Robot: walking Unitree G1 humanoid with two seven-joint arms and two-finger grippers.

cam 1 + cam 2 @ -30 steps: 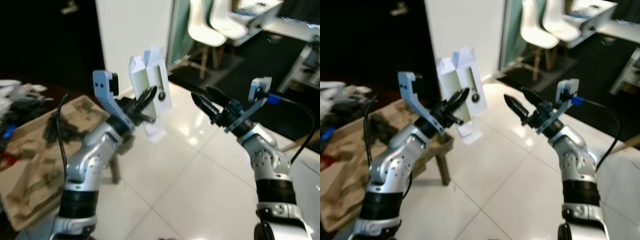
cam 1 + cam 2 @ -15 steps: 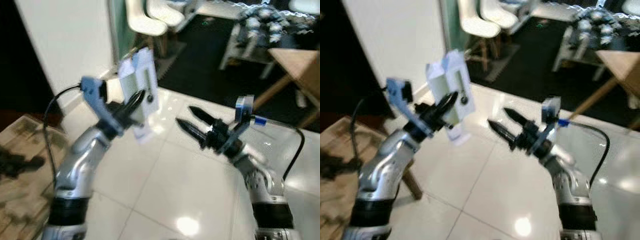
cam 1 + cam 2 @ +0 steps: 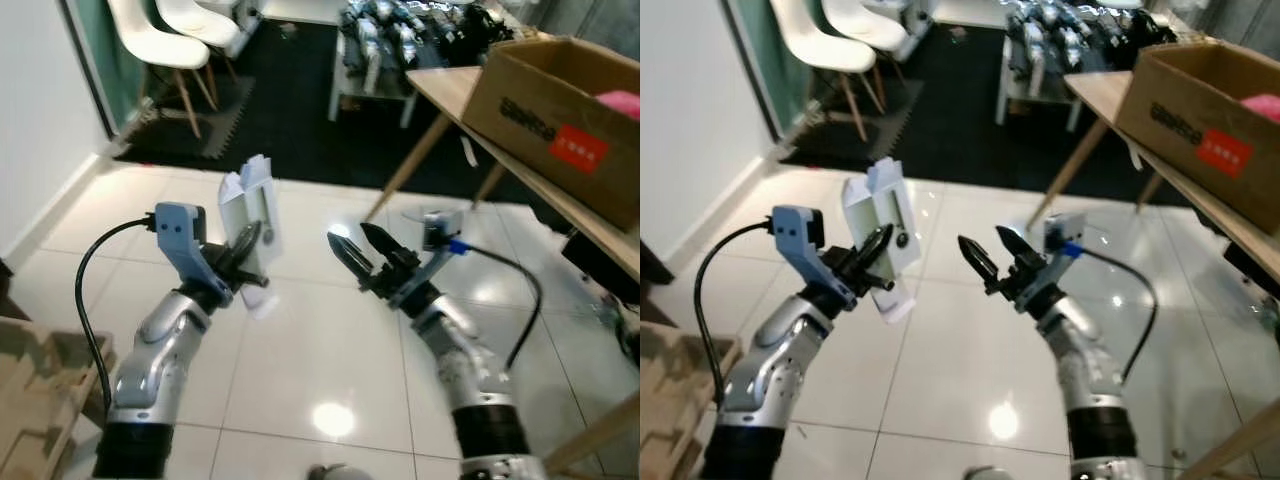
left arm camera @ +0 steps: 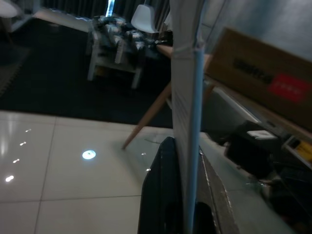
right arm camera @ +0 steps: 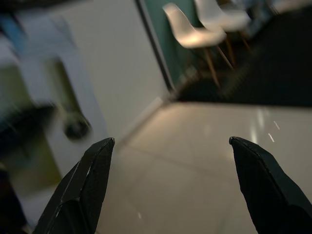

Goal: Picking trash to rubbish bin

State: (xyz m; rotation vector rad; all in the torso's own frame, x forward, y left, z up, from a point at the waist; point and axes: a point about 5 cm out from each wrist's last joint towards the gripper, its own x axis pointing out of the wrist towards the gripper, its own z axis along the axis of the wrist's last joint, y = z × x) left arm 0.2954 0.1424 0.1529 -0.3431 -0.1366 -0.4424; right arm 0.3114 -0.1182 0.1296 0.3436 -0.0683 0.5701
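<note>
A flattened white carton (image 3: 251, 228) with a pale green panel and a clear window is held up in front of me over the tiled floor, upright and a little tilted. My left gripper (image 3: 245, 248) is shut on the carton (image 4: 186, 97); in the left wrist view its edge stands between the black fingers (image 4: 161, 195). My right gripper (image 3: 353, 247) hangs at the same height just to the right of the carton, open, its fingers (image 5: 87, 180) wide apart with nothing between them. The blurred carton (image 5: 46, 112) appears in the right wrist view.
A wooden table (image 3: 520, 160) at the right carries a cardboard box (image 3: 560, 90) with a red label. White chairs (image 3: 165, 45) stand at the back left beside a white wall (image 3: 40, 110). A cluttered low stand (image 3: 400, 40) is at the back. Glossy white tiles (image 3: 330, 380) lie below.
The whole view has swung right: the dark doorway and the patterned cover slid off to the left, the table and box came in. Both arms have moved down and sideways, carton still gripped.
</note>
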